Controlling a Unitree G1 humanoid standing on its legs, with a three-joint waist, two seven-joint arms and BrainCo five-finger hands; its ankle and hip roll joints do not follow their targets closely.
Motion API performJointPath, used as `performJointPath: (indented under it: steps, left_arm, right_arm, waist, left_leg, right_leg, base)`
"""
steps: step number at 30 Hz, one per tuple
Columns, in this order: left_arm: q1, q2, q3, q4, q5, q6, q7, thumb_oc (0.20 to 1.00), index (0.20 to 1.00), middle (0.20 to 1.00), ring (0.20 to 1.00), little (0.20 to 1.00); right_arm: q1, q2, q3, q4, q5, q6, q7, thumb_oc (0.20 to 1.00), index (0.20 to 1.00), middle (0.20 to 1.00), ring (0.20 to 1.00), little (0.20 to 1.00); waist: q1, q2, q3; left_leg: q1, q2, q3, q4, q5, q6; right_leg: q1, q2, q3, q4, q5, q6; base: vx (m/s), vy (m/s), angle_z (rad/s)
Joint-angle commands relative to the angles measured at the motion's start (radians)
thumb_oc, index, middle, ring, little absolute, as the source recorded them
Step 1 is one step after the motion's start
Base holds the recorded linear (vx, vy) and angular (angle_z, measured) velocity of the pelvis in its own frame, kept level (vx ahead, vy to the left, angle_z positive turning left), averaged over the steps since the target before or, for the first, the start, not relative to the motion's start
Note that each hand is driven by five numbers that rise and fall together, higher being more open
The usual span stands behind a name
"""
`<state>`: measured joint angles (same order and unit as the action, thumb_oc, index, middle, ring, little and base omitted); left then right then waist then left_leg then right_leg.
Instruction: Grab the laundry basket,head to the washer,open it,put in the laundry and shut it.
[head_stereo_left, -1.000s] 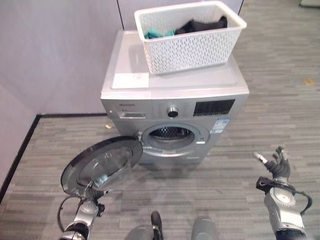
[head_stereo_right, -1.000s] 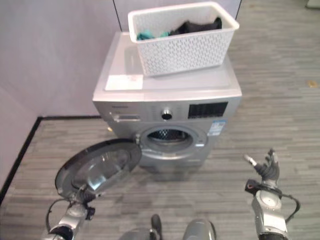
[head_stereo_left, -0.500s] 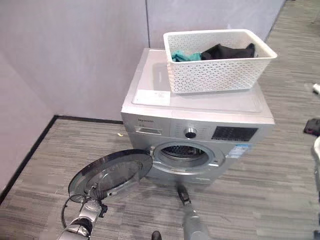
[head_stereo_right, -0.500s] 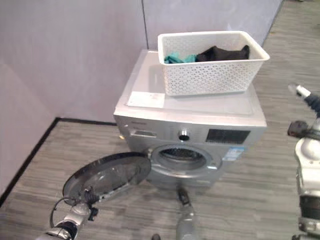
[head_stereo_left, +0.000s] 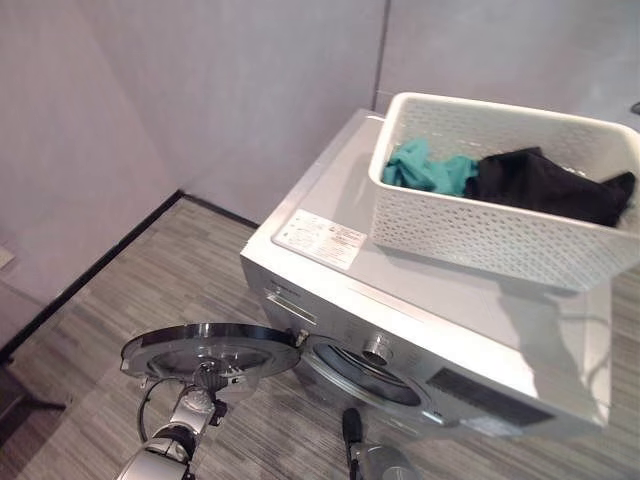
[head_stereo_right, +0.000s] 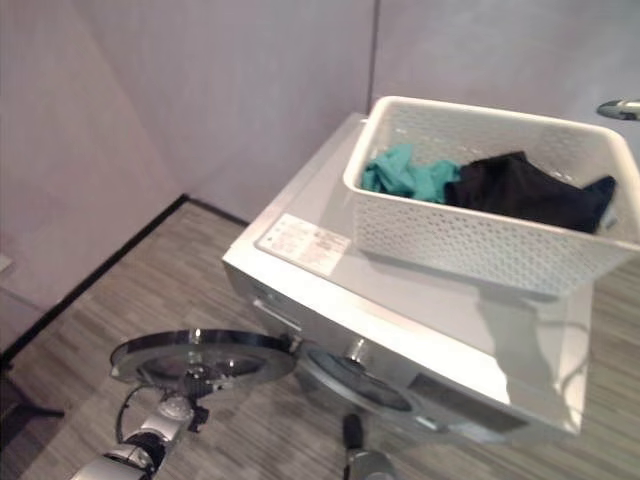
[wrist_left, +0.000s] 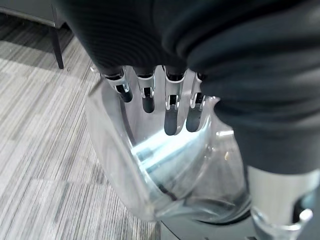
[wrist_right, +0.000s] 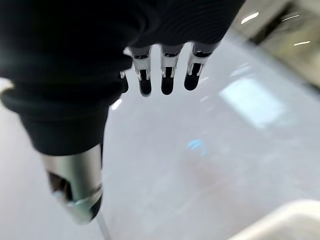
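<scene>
The left hand's fingers (wrist_left: 172, 112) hang straight and slightly spread, silver with dark tips, resting against the clear, bulging glass of the washer door (head_stereo_left: 205, 350). Nothing is curled round anything, so this hand is open. Seen from the head, the left hand (head_stereo_left: 205, 385) sits under the door's near edge and is largely hidden by it.

The right hand's fingers (wrist_right: 167, 82) also hang straight in a row in its own wrist view, holding nothing, with a pale smooth surface blurred behind them. In the right eye view a single silver fingertip (head_stereo_right: 620, 108) pokes in at the edge beside the basket's far corner; the rest of that hand is cut off.

The door is round, with a shiny black rim, and stands swung wide open and upright, hinged at the silver washer (head_stereo_left: 400, 300). The drum opening (head_stereo_left: 360, 370) is seen at a steep angle and its inside is hard to make out.

The laundry basket (head_stereo_left: 480, 235), white plastic with a woven lattice wall, stands on the washer's flat top. Inside lie a crumpled teal cloth (head_stereo_left: 425, 168) and a black garment (head_stereo_left: 540, 185), touching each other. A white label (head_stereo_left: 325, 238) lies on the top just beside the basket. The floor (head_stereo_left: 130, 290) is grey striped carpet.
</scene>
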<state>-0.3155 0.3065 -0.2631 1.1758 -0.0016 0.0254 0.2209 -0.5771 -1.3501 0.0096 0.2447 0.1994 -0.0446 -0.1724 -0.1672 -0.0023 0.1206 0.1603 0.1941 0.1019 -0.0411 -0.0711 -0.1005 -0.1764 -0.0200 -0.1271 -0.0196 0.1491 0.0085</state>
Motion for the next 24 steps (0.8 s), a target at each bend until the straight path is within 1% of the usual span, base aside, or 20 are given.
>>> performJointPath:
  steps: [1, 2, 3, 5, 6, 7, 8, 11, 12, 13, 14, 17, 18, 19, 20, 24]
  left_arm:
    - [-0.032, 0.042, -0.041, -0.032, 0.000, -0.057, -0.035, 1.000, 1.000, 1.000, 1.000, 1.000]
    - [-0.026, 0.043, -0.052, -0.020, -0.006, -0.060, -0.051, 1.000, 1.000, 1.000, 1.000, 1.000]
    - [-0.026, 0.043, -0.052, -0.020, -0.006, -0.060, -0.051, 1.000, 1.000, 1.000, 1.000, 1.000]
    - [-0.015, 0.038, -0.047, -0.007, -0.012, -0.059, -0.066, 1.000, 1.000, 1.000, 1.000, 1.000]
    - [-0.009, 0.043, -0.045, 0.006, -0.021, -0.062, -0.079, 1.000, 1.000, 1.000, 1.000, 1.000]
    - [-0.001, 0.044, -0.039, 0.003, -0.024, -0.062, -0.088, 1.000, 1.000, 1.000, 1.000, 1.000]
    - [-0.001, 0.042, -0.037, 0.003, -0.024, -0.062, -0.088, 1.000, 1.000, 1.000, 1.000, 1.000]
    - [0.029, 0.043, -0.030, -0.018, -0.031, -0.065, -0.119, 1.000, 1.000, 1.000, 1.000, 1.000]
    - [0.037, 0.047, -0.028, -0.017, -0.035, -0.071, -0.125, 1.000, 1.000, 1.000, 1.000, 1.000]
    - [0.048, 0.049, -0.026, -0.010, -0.042, -0.078, -0.136, 1.000, 1.000, 1.000, 1.000, 1.000]
    - [0.049, 0.048, -0.025, -0.010, -0.042, -0.078, -0.136, 1.000, 1.000, 1.000, 1.000, 1.000]
    - [0.059, 0.058, -0.001, 0.027, -0.043, -0.077, -0.121, 1.000, 1.000, 1.000, 1.000, 1.000]
    - [0.057, 0.056, 0.013, 0.037, -0.051, -0.076, -0.113, 1.000, 1.000, 1.000, 1.000, 1.000]
    - [0.058, 0.056, 0.014, 0.037, -0.051, -0.076, -0.113, 1.000, 1.000, 1.000, 1.000, 1.000]
    - [0.058, 0.057, 0.035, 0.046, -0.072, -0.077, -0.103, 1.000, 1.000, 1.000, 1.000, 1.000]
    - [0.069, 0.060, 0.054, 0.054, -0.092, -0.080, -0.101, 1.000, 1.000, 1.000, 1.000, 1.000]
  right_arm:
    - [-0.069, 0.000, 0.121, 0.063, -0.010, 0.005, 0.096, 1.000, 1.000, 1.000, 1.000, 1.000]
    - [-0.177, -0.027, 0.265, 0.118, -0.007, 0.015, 0.157, 1.000, 1.000, 1.000, 1.000, 1.000]
    - [-0.177, -0.027, 0.265, 0.118, -0.007, 0.015, 0.157, 1.000, 1.000, 1.000, 1.000, 1.000]
    - [-0.298, -0.047, 0.411, 0.168, -0.019, 0.030, 0.202, 1.000, 1.000, 1.000, 1.000, 1.000]
    - [-0.358, -0.066, 0.506, 0.180, -0.020, 0.037, 0.262, 1.000, 1.000, 1.000, 1.000, 1.000]
    - [-0.372, -0.087, 0.553, 0.163, -0.013, 0.037, 0.301, 1.000, 1.000, 1.000, 1.000, 1.000]
    - [-0.380, -0.087, 0.562, 0.164, -0.013, 0.037, 0.301, 1.000, 1.000, 1.000, 1.000, 1.000]
    - [-0.361, -0.165, 0.605, 0.139, -0.016, 0.034, 0.362, 1.000, 1.000, 1.000, 1.000, 1.000]
    - [-0.363, -0.175, 0.622, 0.152, -0.025, 0.029, 0.376, 1.000, 1.000, 1.000, 1.000, 1.000]
    - [-0.387, -0.165, 0.661, 0.185, -0.033, 0.021, 0.389, 1.000, 1.000, 1.000, 1.000, 1.000]
    - [-0.394, -0.164, 0.668, 0.187, -0.033, 0.020, 0.389, 1.000, 1.000, 1.000, 1.000, 1.000]
    - [-0.513, -0.099, 0.773, 0.285, -0.067, 0.027, 0.400, 1.000, 1.000, 1.000, 1.000, 1.000]
    - [-0.529, -0.081, 0.786, 0.299, -0.072, 0.030, 0.397, 1.000, 1.000, 1.000, 1.000, 1.000]
    - [-0.533, -0.080, 0.790, 0.300, -0.072, 0.030, 0.397, 1.000, 1.000, 1.000, 1.000, 1.000]
    - [-0.548, -0.054, 0.790, 0.324, -0.076, 0.038, 0.387, 1.000, 1.000, 1.000, 1.000, 1.000]
    - [-0.579, -0.038, 0.804, 0.381, -0.076, 0.040, 0.380, 1.000, 1.000, 1.000, 1.000, 1.000]
  waist:
    - [0.002, -0.085, -0.067]
    - [0.011, -0.087, -0.071]
    - [0.011, -0.087, -0.071]
    - [0.008, -0.082, -0.074]
    - [0.007, -0.085, -0.074]
    - [0.002, -0.083, -0.074]
    - [0.001, -0.082, -0.074]
    - [-0.004, -0.082, -0.071]
    - [-0.003, -0.083, -0.070]
    - [-0.002, -0.083, -0.071]
    - [-0.003, -0.082, -0.071]
    - [0.006, -0.082, -0.071]
    - [0.008, -0.079, -0.069]
    - [0.008, -0.078, -0.070]
    - [0.013, -0.076, -0.066]
    - [0.020, -0.071, -0.063]
  left_leg:
    - [-0.011, -0.006, -0.006, 0.056, -0.042, -0.009]
    - [-0.007, -0.006, -0.001, 0.040, -0.035, -0.014]
    - [-0.007, -0.006, -0.001, 0.040, -0.035, -0.014]
    - [0.001, -0.007, 0.004, 0.025, -0.036, -0.016]
    - [0.003, -0.008, 0.006, 0.017, -0.032, -0.017]
    - [0.006, -0.008, 0.007, 0.012, -0.030, -0.018]
    - [0.006, -0.008, 0.008, 0.011, -0.030, -0.018]
    - [0.012, -0.007, 0.009, -0.003, -0.028, -0.023]
    - [0.014, -0.006, 0.008, -0.008, -0.028, -0.025]
    - [0.017, -0.006, 0.009, -0.013, -0.030, -0.026]
    - [0.017, -0.006, 0.009, -0.013, -0.030, -0.026]
    - [0.026, -0.006, 0.014, -0.018, -0.029, -0.025]
    - [0.026, -0.005, 0.014, -0.018, -0.027, -0.026]
    - [0.026, -0.005, 0.014, -0.018, -0.027, -0.026]
    - [0.021, -0.003, 0.011, -0.016, -0.018, -0.028]
    - [0.008, 0.004, 0.003, -0.012, 0.003, -0.035]
  right_leg:
    - [-0.042, -0.152, 0.115, 0.103, -0.064, 0.170]
    - [-0.043, -0.151, 0.114, 0.098, -0.066, 0.170]
    - [-0.043, -0.151, 0.114, 0.098, -0.066, 0.170]
    - [-0.048, -0.149, 0.119, 0.096, -0.063, 0.170]
    - [-0.056, -0.147, 0.123, 0.103, -0.062, 0.169]
    - [-0.060, -0.148, 0.125, 0.108, -0.063, 0.169]
    - [-0.060, -0.148, 0.125, 0.109, -0.064, 0.169]
    - [-0.064, -0.151, 0.124, 0.114, -0.064, 0.169]
    - [-0.065, -0.151, 0.125, 0.113, -0.064, 0.170]
    - [-0.068, -0.150, 0.127, 0.112, -0.061, 0.172]
    - [-0.068, -0.150, 0.128, 0.112, -0.061, 0.172]
    - [-0.078, -0.143, 0.135, 0.107, -0.053, 0.172]
    - [-0.081, -0.142, 0.136, 0.107, -0.053, 0.172]
    - [-0.082, -0.142, 0.136, 0.107, -0.053, 0.172]
    - [-0.086, -0.139, 0.136, 0.107, -0.054, 0.170]
    - [-0.090, -0.135, 0.129, 0.106, -0.060, 0.165]
  base:
    - [0.02, 0.001, -0.13]
    - [0.01, 0.003, -0.14]
    - [0.01, 0.009, -0.16]
    - [0.01, 0.035, -0.23]
    - [0.00, 0.055, -0.20]
    - [0.00, 0.041, -0.13]
    - [0.00, 0.000, 0.00]
    - [0.00, 0.010, 0.00]
    - [0.00, 0.000, 0.00]
    - [0.00, 0.000, 0.00]
    - [0.01, 0.008, -0.05]
    - [0.02, -0.014, -0.11]
    - [0.02, -0.019, -0.16]
    - [0.01, -0.022, -0.17]
    - [0.01, -0.016, -0.13]
    - [0.02, -0.046, -0.02]
